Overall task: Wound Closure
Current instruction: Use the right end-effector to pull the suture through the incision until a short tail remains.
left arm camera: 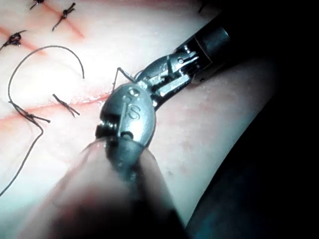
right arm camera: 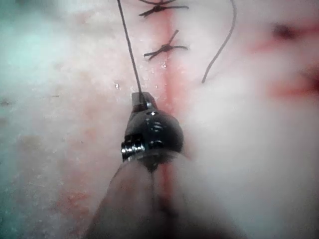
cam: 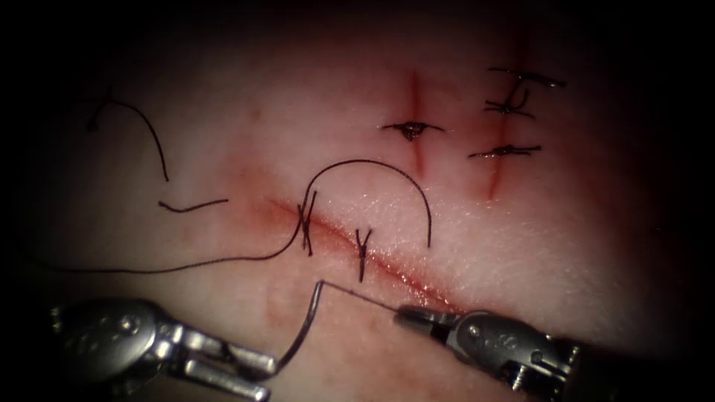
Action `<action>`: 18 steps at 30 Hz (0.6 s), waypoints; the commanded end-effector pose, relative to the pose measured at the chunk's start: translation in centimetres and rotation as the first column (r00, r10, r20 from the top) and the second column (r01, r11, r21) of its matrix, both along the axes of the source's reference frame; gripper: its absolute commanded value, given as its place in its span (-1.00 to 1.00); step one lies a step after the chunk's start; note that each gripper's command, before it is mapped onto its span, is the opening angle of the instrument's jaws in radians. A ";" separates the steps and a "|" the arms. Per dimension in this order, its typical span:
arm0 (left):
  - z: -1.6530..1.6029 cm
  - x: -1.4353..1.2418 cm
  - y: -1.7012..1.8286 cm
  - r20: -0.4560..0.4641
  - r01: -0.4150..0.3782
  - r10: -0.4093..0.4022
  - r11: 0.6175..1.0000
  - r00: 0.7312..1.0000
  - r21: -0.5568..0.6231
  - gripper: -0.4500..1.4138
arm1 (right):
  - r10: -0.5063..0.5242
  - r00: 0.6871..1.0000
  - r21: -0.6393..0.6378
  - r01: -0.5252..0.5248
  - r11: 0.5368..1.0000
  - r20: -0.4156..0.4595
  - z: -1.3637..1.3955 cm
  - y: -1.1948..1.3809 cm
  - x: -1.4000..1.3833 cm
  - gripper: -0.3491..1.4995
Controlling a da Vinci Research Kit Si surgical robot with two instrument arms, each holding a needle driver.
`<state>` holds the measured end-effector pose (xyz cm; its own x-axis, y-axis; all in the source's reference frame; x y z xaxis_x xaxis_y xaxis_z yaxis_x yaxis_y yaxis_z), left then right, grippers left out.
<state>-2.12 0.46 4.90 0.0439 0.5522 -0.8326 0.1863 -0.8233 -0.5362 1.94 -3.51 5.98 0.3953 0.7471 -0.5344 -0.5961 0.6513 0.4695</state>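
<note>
While the left tool (cam: 257,372) had the needle (cam: 307,327) at its lower end by its parted jaws, the curve rose free above the tissue (cam: 521,246), clear of it, just left of the cut (cam: 387,268) near the tissue's front edge. The right tool (cam: 410,318) had its jaws closed on the thread (cam: 357,296) running taut from the needle's upper end. Two knotted stitches (cam: 363,249) crossed the cut beyond.
</note>
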 end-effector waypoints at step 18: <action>0.89 0.00 -0.21 -0.206 0.127 -0.144 0.987 0.968 -0.095 -1.00 | -0.136 0.970 0.059 0.150 0.987 -0.199 -1.35 -0.85 0.47 -1.00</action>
<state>-2.07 0.26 5.76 -0.0733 0.4808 -0.8738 -0.0514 -0.8768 -0.4781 2.32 -4.38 4.55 0.3981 0.7279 -0.5583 -0.3834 0.6849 0.6196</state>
